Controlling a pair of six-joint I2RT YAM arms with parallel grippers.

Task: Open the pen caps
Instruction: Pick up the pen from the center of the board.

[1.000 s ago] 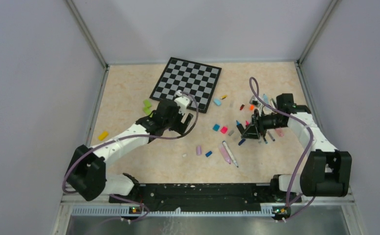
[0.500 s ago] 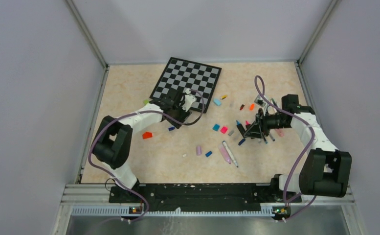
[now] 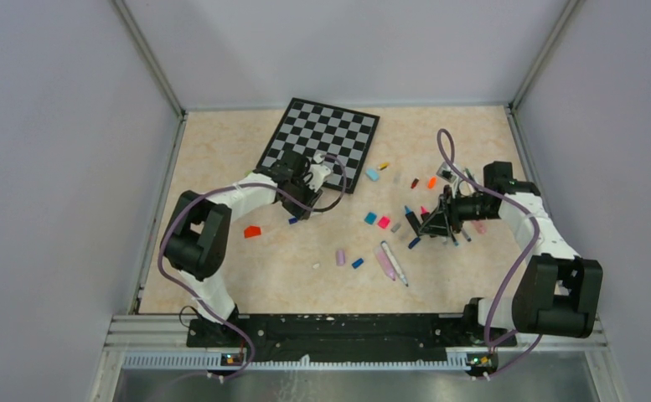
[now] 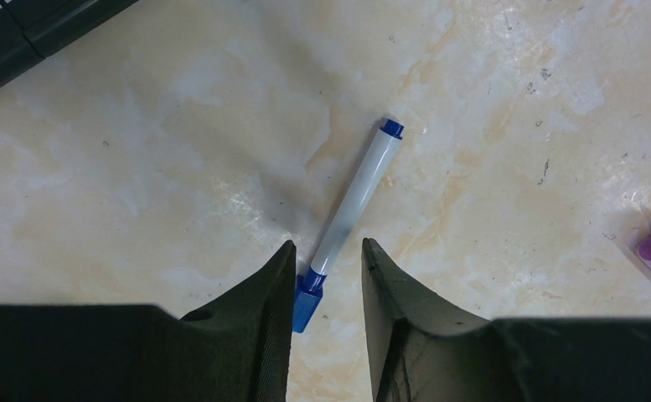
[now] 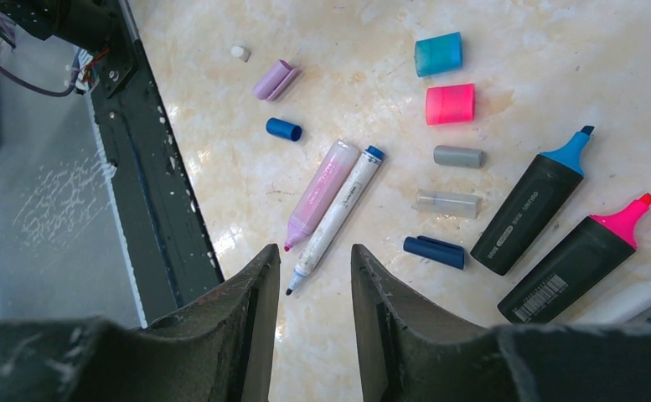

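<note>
A pen (image 4: 357,197) with a pale grey barrel lies on the table in the left wrist view. Its blue cap (image 4: 307,303) is at the near end. My left gripper (image 4: 328,244) straddles that end, jaws narrow but open. The left finger touches the cap and the right finger stands apart from it. From above, this gripper (image 3: 302,206) sits just below the board's corner. My right gripper (image 5: 314,248) hovers open and empty over uncapped pens: a pink one (image 5: 320,193), a white one (image 5: 338,216) and two black highlighters (image 5: 533,209). Loose caps lie around them, among them cyan (image 5: 438,54), pink (image 5: 450,104) and navy (image 5: 435,250).
The checkered board (image 3: 320,141) lies at the back centre. A red block (image 3: 252,231) rests left of the left gripper. More pens and caps cluster under the right gripper (image 3: 431,223). The black base rail (image 5: 150,167) runs along the near edge. Grey walls enclose the table.
The left arm has come down over the blue-capped pen, its jaws narrowing around the cap. The right arm has barely moved.
</note>
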